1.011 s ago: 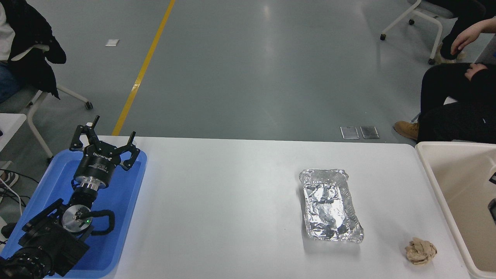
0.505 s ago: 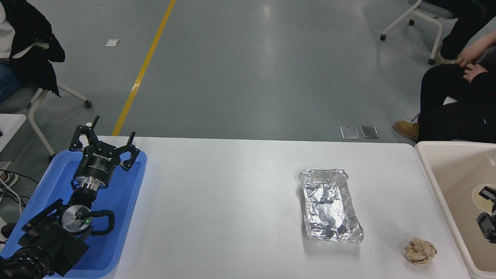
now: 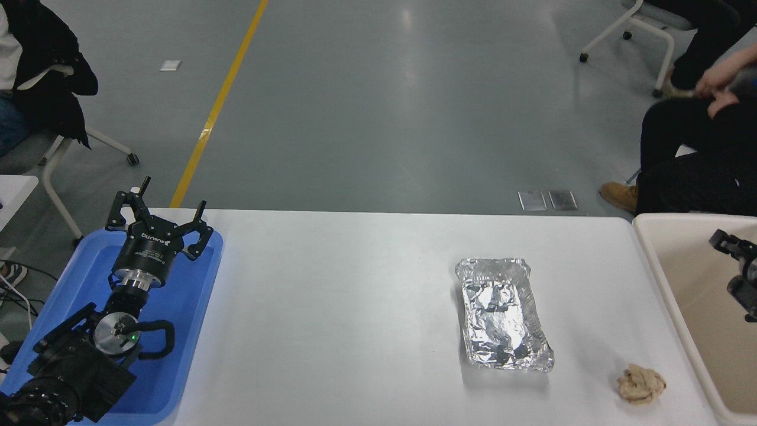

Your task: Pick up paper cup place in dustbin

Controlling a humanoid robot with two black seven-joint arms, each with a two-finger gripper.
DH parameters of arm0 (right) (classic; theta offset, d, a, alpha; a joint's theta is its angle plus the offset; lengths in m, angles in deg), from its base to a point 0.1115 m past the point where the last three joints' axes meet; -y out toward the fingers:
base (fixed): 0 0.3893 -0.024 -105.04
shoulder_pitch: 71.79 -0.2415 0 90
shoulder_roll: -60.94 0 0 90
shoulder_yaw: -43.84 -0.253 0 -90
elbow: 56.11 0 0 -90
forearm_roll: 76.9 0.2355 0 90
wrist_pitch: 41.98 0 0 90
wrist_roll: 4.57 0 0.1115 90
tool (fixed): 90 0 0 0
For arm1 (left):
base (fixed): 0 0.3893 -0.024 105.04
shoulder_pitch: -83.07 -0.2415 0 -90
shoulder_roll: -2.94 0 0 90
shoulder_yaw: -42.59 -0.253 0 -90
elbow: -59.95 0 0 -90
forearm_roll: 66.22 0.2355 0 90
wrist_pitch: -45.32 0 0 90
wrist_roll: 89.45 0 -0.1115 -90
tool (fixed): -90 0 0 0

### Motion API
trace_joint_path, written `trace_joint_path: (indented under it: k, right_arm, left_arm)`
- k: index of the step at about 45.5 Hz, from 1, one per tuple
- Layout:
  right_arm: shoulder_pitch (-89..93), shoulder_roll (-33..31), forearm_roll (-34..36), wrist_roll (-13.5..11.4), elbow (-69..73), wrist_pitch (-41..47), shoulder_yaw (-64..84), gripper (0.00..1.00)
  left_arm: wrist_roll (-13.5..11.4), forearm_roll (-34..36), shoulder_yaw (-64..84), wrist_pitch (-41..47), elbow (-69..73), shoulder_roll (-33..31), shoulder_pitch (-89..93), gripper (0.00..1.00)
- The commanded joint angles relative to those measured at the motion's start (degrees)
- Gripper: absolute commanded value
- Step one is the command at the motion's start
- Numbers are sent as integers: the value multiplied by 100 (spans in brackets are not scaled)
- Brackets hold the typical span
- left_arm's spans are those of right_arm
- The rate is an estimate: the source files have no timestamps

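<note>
Right gripper [image 3: 736, 260] now over smooth beige dustbin [image 3: 662, 278], jaws' state unclear; left gripper [image 3: 158, 216] jaws spread.

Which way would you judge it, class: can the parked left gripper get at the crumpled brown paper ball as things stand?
Probably not. The left gripper sits over the blue tray at the table's far left; the paper ball lies near the right edge, beyond the foil tray.

Black left arm [image 3: 89, 349], silver wrist rings, green light; black gripper [image 3: 158, 220]
</note>
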Motion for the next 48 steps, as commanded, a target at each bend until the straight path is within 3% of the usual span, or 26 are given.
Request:
trace_joint_path:
  k: [1, 10, 25, 48]
  right_arm:
    - [-2384, -378, -9, -1, 2081, 544, 948, 100]
    - [-3782, -457, -44, -19, 2995, 2671, 1009, 100]
    - [-5733, -458, -79, -36, 4524, 4826, 1853, 100]
    - [-6543, -475, -26, -62, 4920, 4826, 2038, 100]
  left_arm:
    - [0, 1, -9, 0, 1, 2, 3, 100]
    - [0, 1, 0, 0, 1, 2, 3, 100]
    - [0, 1, -9, 0, 1, -7, -6, 100]
    - [0, 1, 0, 0, 1, 2, -6, 100]
